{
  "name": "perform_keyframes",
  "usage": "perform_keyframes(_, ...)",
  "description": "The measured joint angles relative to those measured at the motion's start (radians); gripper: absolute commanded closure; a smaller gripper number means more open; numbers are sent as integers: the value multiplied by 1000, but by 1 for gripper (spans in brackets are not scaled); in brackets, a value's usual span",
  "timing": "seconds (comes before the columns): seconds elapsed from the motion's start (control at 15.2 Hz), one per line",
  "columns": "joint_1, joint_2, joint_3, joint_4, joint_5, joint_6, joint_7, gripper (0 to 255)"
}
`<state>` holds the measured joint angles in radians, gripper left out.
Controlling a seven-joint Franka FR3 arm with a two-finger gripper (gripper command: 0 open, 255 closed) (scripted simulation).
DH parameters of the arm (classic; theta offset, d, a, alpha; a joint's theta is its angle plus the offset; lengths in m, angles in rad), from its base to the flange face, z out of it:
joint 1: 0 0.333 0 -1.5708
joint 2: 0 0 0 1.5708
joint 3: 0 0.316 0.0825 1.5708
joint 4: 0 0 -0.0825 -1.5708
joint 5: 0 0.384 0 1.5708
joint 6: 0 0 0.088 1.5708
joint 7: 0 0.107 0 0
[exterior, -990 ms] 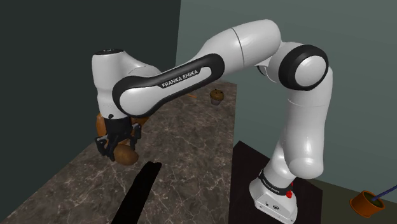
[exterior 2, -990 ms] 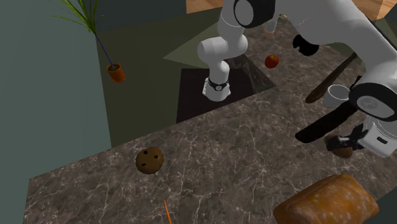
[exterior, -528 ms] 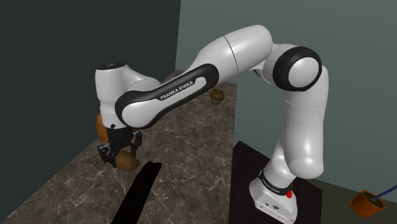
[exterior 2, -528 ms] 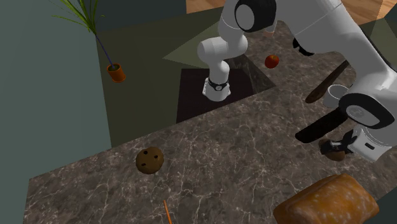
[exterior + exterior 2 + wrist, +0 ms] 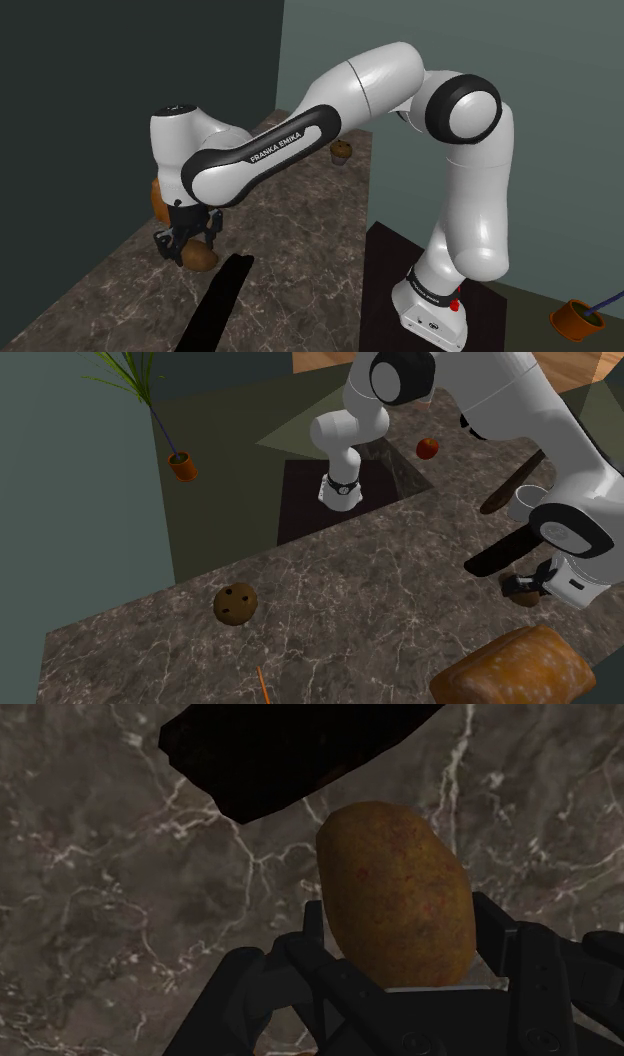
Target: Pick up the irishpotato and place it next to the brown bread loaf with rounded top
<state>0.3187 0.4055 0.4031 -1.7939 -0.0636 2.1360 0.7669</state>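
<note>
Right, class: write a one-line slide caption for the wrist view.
Black gripper clasping a brown potato over a dark marbled counter, with a black elongated object close by.

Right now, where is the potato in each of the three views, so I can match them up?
Shoulder view: potato low on the left, beside the long black shape.
Second exterior view: potato near the right edge, between the long black shape and the bread loaf.
Wrist view: potato close beside the long black shape.
Shared landmark: that long black shape.
</note>
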Motion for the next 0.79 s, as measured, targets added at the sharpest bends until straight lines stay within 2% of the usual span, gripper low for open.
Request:
perform_keyframes(0.07,0,0,0,0,0,0,0,0)
perform_keyframes(0.46,0,0,0,0,0,0,0,0)
perform_keyframes(0.79,-9,-39,7,66,17,-101,-11,0)
